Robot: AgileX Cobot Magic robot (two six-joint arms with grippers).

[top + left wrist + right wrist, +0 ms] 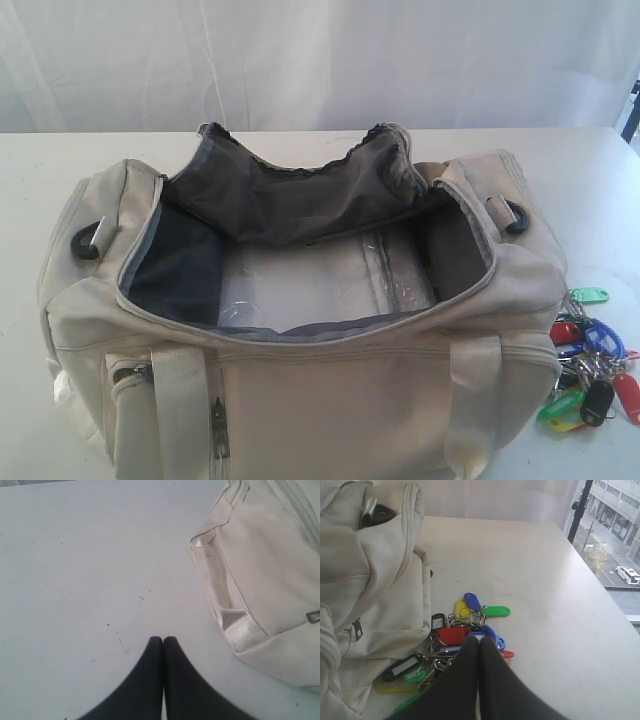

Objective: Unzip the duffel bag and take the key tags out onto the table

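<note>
Probably light, loose and slippery, best pinched where they join, the key tags lie on the desk just beside the unzipped duffel bag, while the left pincer and right pincer are both clenched empty.

Key tags on table beside duffel bag

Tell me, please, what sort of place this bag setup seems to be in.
Probably an indoor test room on an upper floor in a city: a plain white table, a white curtain behind it, and, in the right wrist view, a window looking down on a street with a white car.
</note>
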